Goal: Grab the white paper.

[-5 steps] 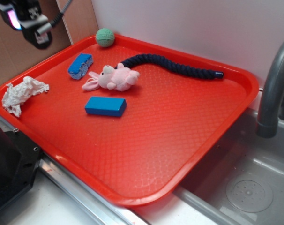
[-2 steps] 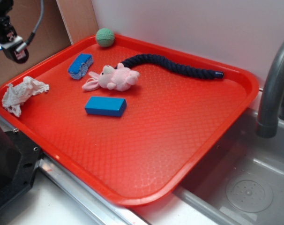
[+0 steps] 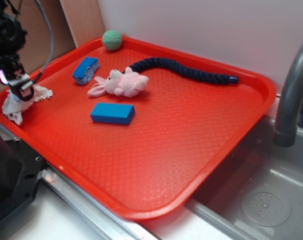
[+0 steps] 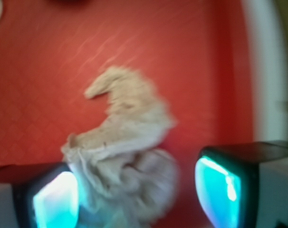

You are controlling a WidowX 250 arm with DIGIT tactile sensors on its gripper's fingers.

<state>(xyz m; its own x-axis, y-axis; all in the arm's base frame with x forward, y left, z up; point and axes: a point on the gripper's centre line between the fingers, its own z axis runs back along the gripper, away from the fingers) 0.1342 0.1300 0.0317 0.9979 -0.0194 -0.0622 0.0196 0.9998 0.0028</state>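
At frame left on our red tray (image 3: 191, 130), beside a steel sink (image 3: 261, 200) — our gripper (image 4: 134, 194) spread around the white paper (image 4: 127, 142).

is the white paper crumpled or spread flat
Crumpled. The small white wrinkled tissue paper lies bunched in ragged folds on the red plastic tray, between the gripper's open fingers.

Tray rim (image 3: 1, 119) close beside white paper (image 3: 12, 106); bare tray toward blue block (image 3: 112, 113)
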